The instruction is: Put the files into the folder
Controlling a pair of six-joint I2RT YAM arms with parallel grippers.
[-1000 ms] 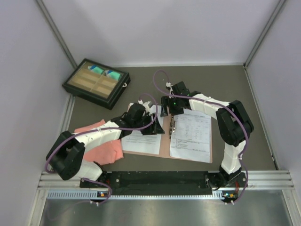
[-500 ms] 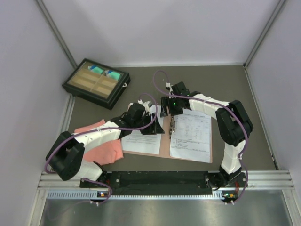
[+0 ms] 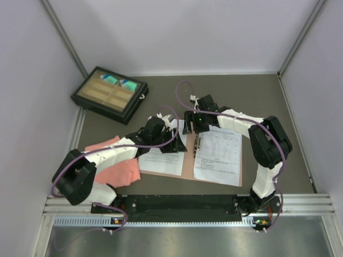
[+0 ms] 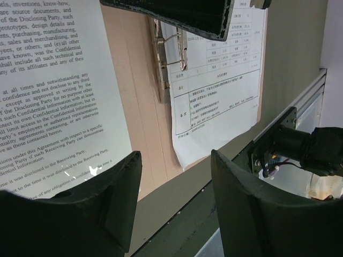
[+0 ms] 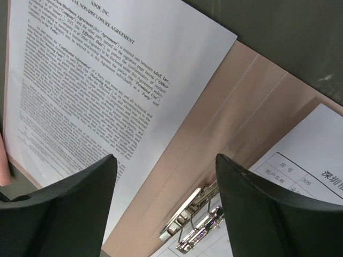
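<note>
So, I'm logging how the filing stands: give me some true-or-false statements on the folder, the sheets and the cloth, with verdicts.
1. The folder lies open on the table. True.
2. The dense-text sheet lies on the folder's right half. False: it lies on the left half; the table-layout sheet is on the right.
3. A metal binder clip sits along the folder's middle, between the two sheets. True.
4. The pink cloth lies on top of the table-layout sheet. False: it lies on the table to the folder's left.
</note>
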